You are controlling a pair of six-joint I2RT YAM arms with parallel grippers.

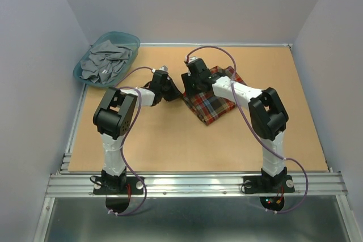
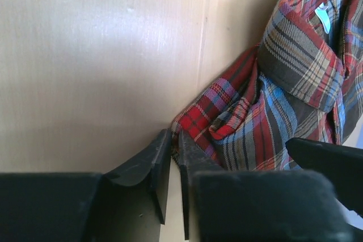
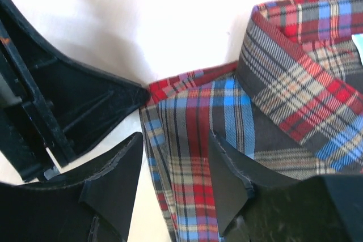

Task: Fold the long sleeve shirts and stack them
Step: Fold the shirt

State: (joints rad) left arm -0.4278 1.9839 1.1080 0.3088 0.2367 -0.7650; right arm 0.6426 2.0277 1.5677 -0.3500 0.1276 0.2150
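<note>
One long sleeve shirt (image 1: 214, 99), in red, navy and yellow plaid, lies folded in the middle of the table with its collar (image 2: 295, 55) facing up. My left gripper (image 1: 176, 94) is at the shirt's left corner. In the left wrist view its jaws (image 2: 174, 134) stand almost together, with a thin edge of the plaid cloth (image 2: 249, 123) pinched at the tips. My right gripper (image 1: 189, 85) is close beside it at the same corner. It (image 3: 174, 140) stands open astride the shirt's edge (image 3: 193, 157), one finger over bare table and the other over the cloth.
A teal plastic basket (image 1: 131, 40) holding crumpled grey clothes (image 1: 105, 63) stands at the back left corner. The tan table top (image 1: 170, 140) has a metal rail along its near edge. Grey walls close in the left, right and back.
</note>
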